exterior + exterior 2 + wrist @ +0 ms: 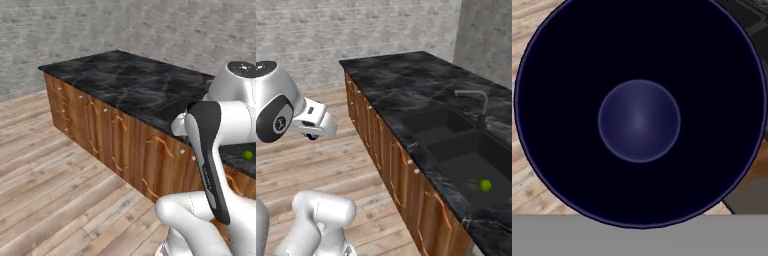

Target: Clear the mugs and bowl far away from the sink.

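Observation:
A dark navy round vessel (pixel 639 120) sits right up against the hand camera, seen from its open side with a paler round bottom. I cannot tell whether it is the bowl or a mug. Floor planks show past its left rim and cabinet wood past its right, so it hangs in the air off the counter. My fingertips are hidden by it, and the gripper is shut on it. The wrist (pixel 315 121) stands out over the floor, left of the cabinets. The black double-basin sink (pixel 456 145) with its arched faucet (pixel 476 102) lies to the right.
A small green ball (pixel 485 185) lies in the near basin, also seen as the green ball (pixel 247 155). The black marble counter (pixel 125 80) runs over wooden cabinet fronts (pixel 115 135). Wooden floor (pixel 50 190) spreads to the left. A grey wall stands behind.

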